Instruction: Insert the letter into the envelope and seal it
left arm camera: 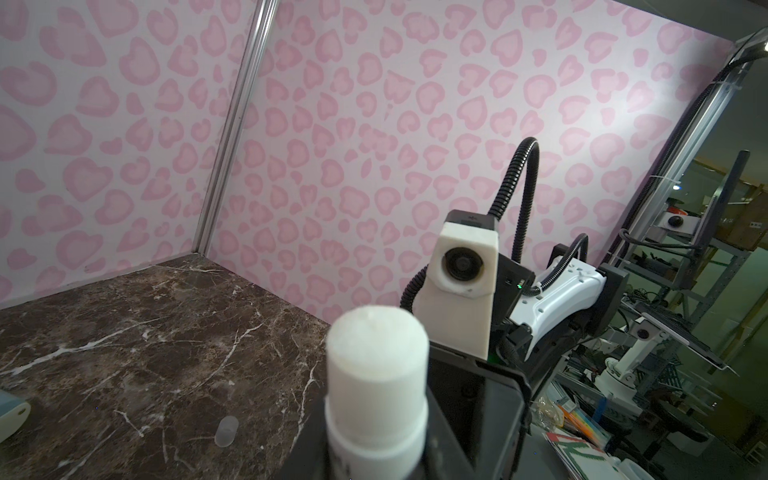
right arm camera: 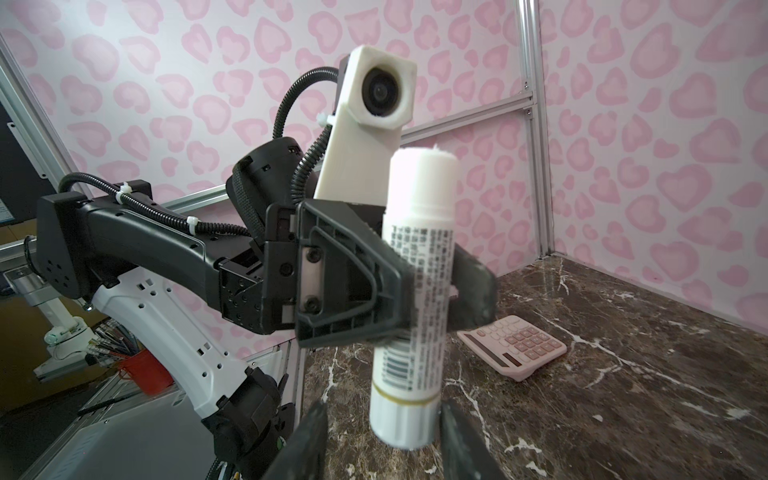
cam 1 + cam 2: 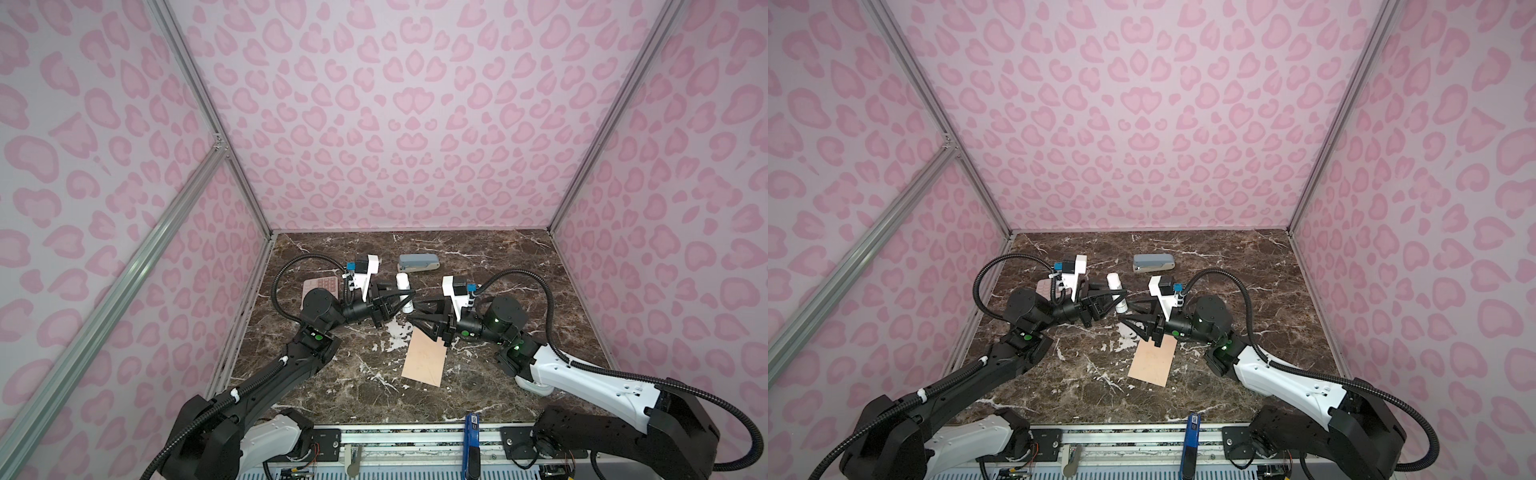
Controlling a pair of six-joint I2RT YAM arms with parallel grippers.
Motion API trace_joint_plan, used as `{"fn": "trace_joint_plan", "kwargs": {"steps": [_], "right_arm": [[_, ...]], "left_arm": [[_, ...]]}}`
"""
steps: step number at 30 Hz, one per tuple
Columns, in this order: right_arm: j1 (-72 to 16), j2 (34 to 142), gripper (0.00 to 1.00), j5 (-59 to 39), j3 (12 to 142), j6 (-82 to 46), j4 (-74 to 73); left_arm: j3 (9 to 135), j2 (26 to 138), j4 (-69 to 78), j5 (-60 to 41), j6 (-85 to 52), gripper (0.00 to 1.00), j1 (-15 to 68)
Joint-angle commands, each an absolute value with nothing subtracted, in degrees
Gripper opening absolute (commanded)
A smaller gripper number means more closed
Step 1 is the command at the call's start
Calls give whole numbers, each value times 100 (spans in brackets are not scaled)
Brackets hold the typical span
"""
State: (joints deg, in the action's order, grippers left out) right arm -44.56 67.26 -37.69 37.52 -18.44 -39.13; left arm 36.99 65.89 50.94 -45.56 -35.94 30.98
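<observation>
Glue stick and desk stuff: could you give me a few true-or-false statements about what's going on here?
1. The left pincer grips the glue stick. True.
2. The glue stick is capped. False: its glue tip is bare.
3. The envelope lies flat on the table. True.
4. The calculator rests on the envelope. False: it sits apart, on the table's far left.
5. The right pincer clamps the envelope. False: its jaws stand open on either side of the glue stick's base.
</observation>
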Motion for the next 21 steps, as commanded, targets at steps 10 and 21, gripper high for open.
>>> {"fn": "trace_joint_plan", "kwargs": {"steps": [10,21], "right_arm": [[-4497,6913,34,-3962,3847,-1880,-4275],[-4509,6824,19,-3656,3849,-1715,-4047]], "left_arm": [[3719,6662,5457,-4637,-3621,4,3173],[3724,6619,5274,-4502,-3548,4,3197]]}}
